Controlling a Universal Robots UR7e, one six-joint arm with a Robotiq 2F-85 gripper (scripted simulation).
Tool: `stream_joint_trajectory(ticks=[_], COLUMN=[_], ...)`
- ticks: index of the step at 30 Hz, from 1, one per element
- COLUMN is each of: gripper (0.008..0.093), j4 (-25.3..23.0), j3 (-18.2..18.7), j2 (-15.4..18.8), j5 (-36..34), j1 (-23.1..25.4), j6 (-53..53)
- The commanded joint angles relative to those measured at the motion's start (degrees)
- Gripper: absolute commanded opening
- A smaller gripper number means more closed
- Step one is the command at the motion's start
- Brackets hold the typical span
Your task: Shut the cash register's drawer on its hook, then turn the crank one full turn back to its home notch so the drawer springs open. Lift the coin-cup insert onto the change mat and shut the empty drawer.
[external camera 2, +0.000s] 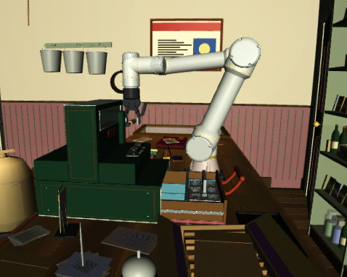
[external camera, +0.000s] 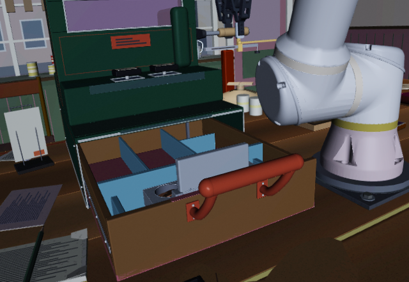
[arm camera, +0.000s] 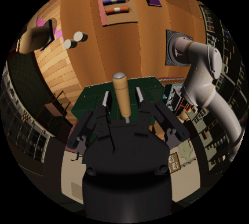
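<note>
The green cash register stands on the wooden counter with its brown drawer sprung out, red handle toward the front. Inside the drawer sits the grey coin-cup insert with its upright grey grip plate, beside blue dividers. At the register's upper right side the crank's wooden handle sticks out level, and my gripper hangs open around it from above, holding nothing. The wrist camera shows the wooden handle between my spread fingers.
The robot's own base and elbow rise right of the drawer. Papers and a card stand lie left of the register. Two small white cylinders and a red post stand behind it, and a mat with coloured rolls lies farther along the counter.
</note>
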Motion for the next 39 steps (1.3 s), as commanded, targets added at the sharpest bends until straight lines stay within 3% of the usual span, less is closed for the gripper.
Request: stream_joint_trajectory(ticks=[1, 13, 30, 39], gripper=[0.054, 0.054, 0.054, 0.054], j4=[-0.03, 0.74, 7.77, 8.84], j3=[-0.03, -0.72, -7.49, -8.57], j2=[-0.01, -0.08, -0.32, -0.28], j5=[0.0, 0.0, 0.0, 0.0], j1=[0.0, 0.0, 0.0, 0.0], j6=[0.0, 0.0, 0.0, 0.0])
